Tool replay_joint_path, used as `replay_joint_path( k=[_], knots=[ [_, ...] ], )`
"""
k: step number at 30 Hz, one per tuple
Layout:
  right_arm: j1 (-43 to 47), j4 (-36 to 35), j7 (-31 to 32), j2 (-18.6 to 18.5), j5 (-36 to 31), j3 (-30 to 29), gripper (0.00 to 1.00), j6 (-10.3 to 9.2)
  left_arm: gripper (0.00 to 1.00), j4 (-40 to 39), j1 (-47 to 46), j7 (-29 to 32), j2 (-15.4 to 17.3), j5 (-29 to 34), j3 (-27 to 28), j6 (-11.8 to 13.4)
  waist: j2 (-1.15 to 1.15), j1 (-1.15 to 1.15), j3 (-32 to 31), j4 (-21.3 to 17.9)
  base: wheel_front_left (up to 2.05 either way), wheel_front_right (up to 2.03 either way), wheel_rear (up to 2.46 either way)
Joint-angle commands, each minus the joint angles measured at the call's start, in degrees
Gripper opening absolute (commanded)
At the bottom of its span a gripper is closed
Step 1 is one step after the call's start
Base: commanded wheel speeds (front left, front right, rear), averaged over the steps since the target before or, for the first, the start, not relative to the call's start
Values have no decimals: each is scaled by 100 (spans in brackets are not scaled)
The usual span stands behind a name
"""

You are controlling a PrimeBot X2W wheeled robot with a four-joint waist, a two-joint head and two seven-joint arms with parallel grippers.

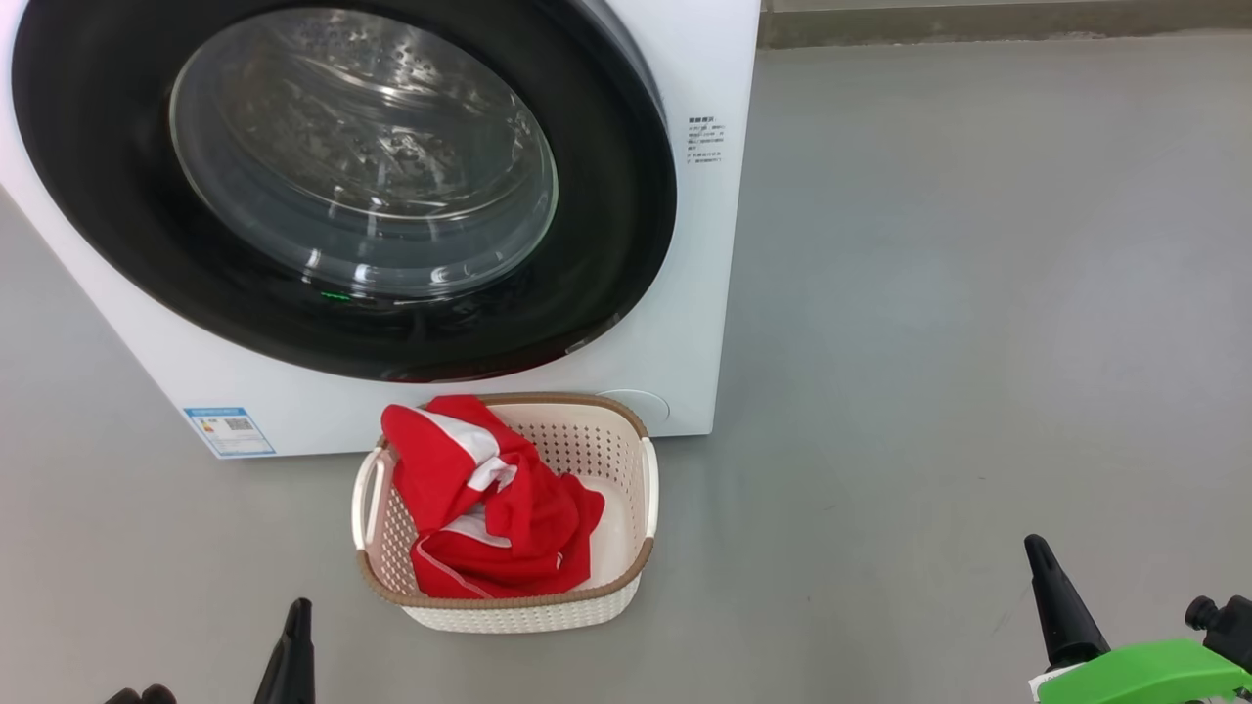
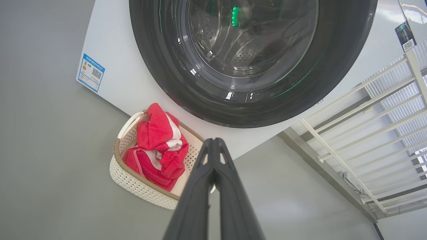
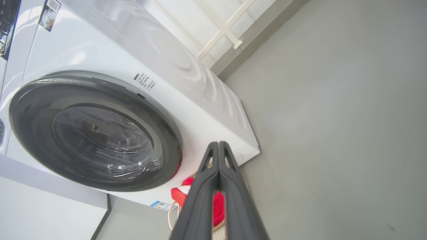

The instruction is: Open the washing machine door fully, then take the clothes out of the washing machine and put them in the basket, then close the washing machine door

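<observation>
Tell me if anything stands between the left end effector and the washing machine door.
Nothing visible does. The basket with the clothes stands below the door, right of the straight path from the left end effector.

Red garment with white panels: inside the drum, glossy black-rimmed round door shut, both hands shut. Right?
No: the red garment lies in the cream perforated plastic basket, not the drum, per the head view. Black-rimmed door shut, left hand and right hand shut.

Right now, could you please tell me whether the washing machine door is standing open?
No, the washing machine door sits shut, flat against the front of the washing machine.
</observation>
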Motion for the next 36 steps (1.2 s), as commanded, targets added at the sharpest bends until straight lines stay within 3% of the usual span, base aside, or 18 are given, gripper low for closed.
replay_joint_path(
  k=[1, 36],
  knots=[
    [-279, -166, 29, -46, 131, 13, 0, -3, 0, -154, -240, 32, 97, -141, 97, -56, 0, -1, -1, 3, 0, 0, 0],
    [-604, -210, 605, 52, 1853, -184, 0, -4, 0, -168, -483, 595, 130, -2411, 148, -125, 0, -1, -43, 100, 0, 0, 0]
  ],
)
